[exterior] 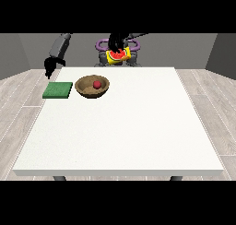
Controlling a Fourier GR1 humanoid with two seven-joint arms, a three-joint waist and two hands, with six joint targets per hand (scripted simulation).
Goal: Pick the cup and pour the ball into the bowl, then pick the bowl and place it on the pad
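I read the ball (pixel 97 84) as a small red sphere lying inside the brown bowl (pixel 92 86), so I judge the pouring step complete. The bowl stands upright on the white surface (pixel 120 127), toward its far left quarter in the view, just beside the green pad (pixel 58 90) and not on it; the placing step remains to be done. The cup (pixel 117 56), yellow with a printed red watermelon slice showing, is raised in front of the robot's torso, above the far edge of the surface and tilted with its mouth toward the camera. The hand at the view's right (pixel 116 43) is closed around it from above; I take this raised, tilted hold to be the posture left by the pour. The hand at the view's left (pixel 50 65) hangs off the far left corner of the surface, near the pad and apart from the bowl; I cannot tell how its fingers are set. Its station beside the pad suits a reach to the bowl, which sits closest to that side. I find no brand or legible writing on the cup, bowl, pad or surface.
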